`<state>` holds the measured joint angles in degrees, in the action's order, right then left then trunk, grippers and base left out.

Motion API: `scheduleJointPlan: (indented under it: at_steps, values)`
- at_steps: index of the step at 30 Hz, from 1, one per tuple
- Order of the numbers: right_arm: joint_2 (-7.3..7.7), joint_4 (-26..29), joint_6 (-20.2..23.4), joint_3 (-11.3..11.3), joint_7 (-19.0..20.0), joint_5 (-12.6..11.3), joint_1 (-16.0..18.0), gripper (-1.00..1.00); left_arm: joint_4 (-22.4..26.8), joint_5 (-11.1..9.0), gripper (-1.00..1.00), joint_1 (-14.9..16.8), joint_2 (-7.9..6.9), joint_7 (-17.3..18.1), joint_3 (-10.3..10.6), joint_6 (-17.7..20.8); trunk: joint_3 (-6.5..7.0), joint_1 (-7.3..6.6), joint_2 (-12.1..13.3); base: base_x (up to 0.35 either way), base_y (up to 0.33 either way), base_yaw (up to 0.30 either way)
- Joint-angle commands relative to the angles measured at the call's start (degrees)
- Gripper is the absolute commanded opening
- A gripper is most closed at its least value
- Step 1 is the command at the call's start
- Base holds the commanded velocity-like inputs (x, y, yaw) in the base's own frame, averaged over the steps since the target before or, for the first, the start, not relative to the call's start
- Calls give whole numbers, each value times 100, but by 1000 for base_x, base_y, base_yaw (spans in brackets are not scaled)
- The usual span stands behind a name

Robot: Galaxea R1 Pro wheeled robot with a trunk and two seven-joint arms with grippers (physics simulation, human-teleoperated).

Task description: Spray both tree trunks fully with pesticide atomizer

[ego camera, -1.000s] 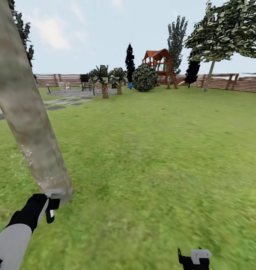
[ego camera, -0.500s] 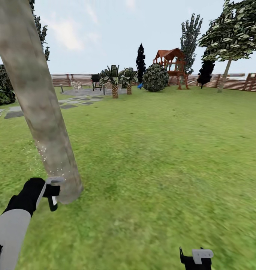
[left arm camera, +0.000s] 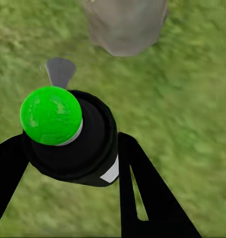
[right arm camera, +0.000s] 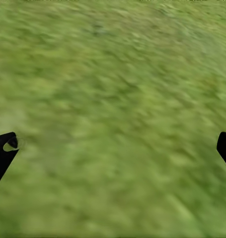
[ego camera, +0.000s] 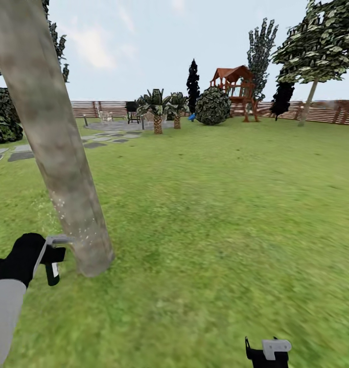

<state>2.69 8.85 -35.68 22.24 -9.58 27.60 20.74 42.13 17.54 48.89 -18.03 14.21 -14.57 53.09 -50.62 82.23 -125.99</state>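
Note:
A thick pale tree trunk [ego camera: 56,153] leans across the left of the head view, with white speckles low on its bark and its foot in the grass [left arm camera: 125,25]. My left gripper [ego camera: 50,258] hangs just left of that foot, shut on the pesticide atomizer [left arm camera: 73,148], a black bottle with a bright green cap [left arm camera: 50,115] and a grey nozzle [ego camera: 59,239] pointing at the trunk. The second tree [ego camera: 309,97] stands far off at the right by the fence. Low over bare grass, my right gripper [ego camera: 266,352] is open, with nothing between its fingers [right arm camera: 6,146].
Grey stepping stones [ego camera: 21,153] run left behind the trunk toward a patio. Short palms [ego camera: 157,110], a round bush [ego camera: 213,106], a wooden playhouse [ego camera: 235,87] and dark cypresses [ego camera: 193,84] line the slat fence [ego camera: 327,113]. Wide lawn [ego camera: 220,204] lies ahead and right.
My left hand with the atomizer has drawn left and slightly up, away from the trunk's foot. The view swung left a second ago, then steadied. The right gripper stays put.

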Motion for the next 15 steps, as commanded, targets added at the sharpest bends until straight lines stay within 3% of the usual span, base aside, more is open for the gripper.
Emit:
scheduleJointPlan:
  at_steps: [1, 4, 6, 7, 10, 15]
  values:
    - [-4, -4, 0, 0, 0, 0, 0, 100, 10, -34, -100, 14, -73, 35, 6, 50, 0, 0, 0, 0, 0, 236]
    - [-5, -5, 0, 0, 0, 0, 0, 100, 11, -38, -100, 17, -66, 61, 166, 83, 0, 0, 0, 0, 0, 265]
    - [-5, -6, 0, 0, 0, 0, 0, 100, 21, -54, -100, 41, -16, 229, 659, 107, 0, 0, 0, 0, 0, 258]
    - [-5, -6, 0, 0, 0, 0, 0, 100, 24, -60, -100, 47, -10, 371, 762, 111, 0, 0, 0, 0, 0, 104]
    - [-5, -6, 0, 0, 0, 0, 0, 100, 41, -72, -100, 50, -39, 570, 797, 107, 0, 0, 0, 12, -34, 46]
    - [-5, -6, 0, 0, 0, 0, 0, 100, 212, -65, -100, 45, -31, 700, 806, 105, 0, 0, 0, 64, -237, 4]
